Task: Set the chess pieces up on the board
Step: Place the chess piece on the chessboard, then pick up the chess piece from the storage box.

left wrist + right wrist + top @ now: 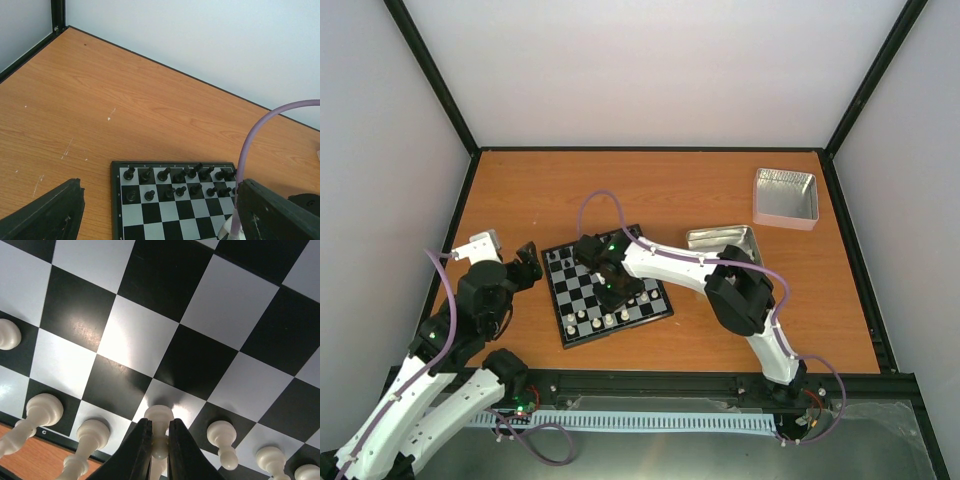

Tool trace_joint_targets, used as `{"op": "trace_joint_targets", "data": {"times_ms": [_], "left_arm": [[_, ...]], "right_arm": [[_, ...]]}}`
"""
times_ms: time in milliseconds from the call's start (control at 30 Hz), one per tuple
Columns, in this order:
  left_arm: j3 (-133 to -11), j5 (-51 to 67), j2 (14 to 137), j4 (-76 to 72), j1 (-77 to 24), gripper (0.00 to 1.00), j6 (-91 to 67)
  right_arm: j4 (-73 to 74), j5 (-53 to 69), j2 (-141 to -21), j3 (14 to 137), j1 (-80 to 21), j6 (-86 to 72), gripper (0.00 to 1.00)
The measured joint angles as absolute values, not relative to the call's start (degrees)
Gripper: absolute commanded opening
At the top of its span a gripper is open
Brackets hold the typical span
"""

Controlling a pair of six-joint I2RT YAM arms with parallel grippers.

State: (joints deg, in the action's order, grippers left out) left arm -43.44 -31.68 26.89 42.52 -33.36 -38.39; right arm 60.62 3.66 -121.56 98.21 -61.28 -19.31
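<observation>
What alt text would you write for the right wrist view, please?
Close up, the right gripper pinches a white piece near the edge of the board. More white pieces stand in a row to either side of it.

My right gripper [159, 442] pinching a cream-white chess piece [159, 416] at the chessboard [150, 335].
My two black fingers [140, 455] press its stem from both sides, and its base shows above their tips against a pale square. More cream-white pieces [222, 432] stand in a row to its left and right along the board's black rim [57, 439]. Orange-brown table [40, 462] shows past the rim.
</observation>
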Motion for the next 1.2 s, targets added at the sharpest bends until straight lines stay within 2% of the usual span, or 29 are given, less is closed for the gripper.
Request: {"op": "trace_joint_targets", "data": {"times_ms": [167,333,667,800,1000,1100,1200], "left_arm": [[-43.4,-31.7,26.9,42.5,-33.4,0.84,-38.4],[-43.4,-31.7,26.9,42.5,-33.4,0.84,-38.4],[-43.4,-31.7,26.9,42.5,-33.4,0.84,-38.4],[-43.4,-31.4,26.8,42.5,-33.4,0.84,-38.3],[-42.9,-30.4,26.9,42.3,-33.4,0.84,-37.9],[-42.9,-29.8,27.5,42.0,-33.4,0.84,-37.5],[-42.9,-29.1,28.3,41.9,-33.4,0.84,-37.2]], "right_arm": [[60.6,3.5,-122.3,98.2,-61.3,-19.3,0.14],[60.7,3.4,-122.3,98.2,-61.3,-19.3,0.26],[58.4,1.4,-118.3,98.9,-60.7,-22.2,0.32],[53.1,-2.2,-107.2,89.7,-56.7,-26.6,0.35],[47.3,-11.5,-87.9,72.2,-42.4,-34.2,0.43],[45.9,-13.7,-82.9,64.8,-35.6,-35.3,0.44],[45.1,-14.3,-82.7,59.8,-30.7,-35.0,0.45]]}}
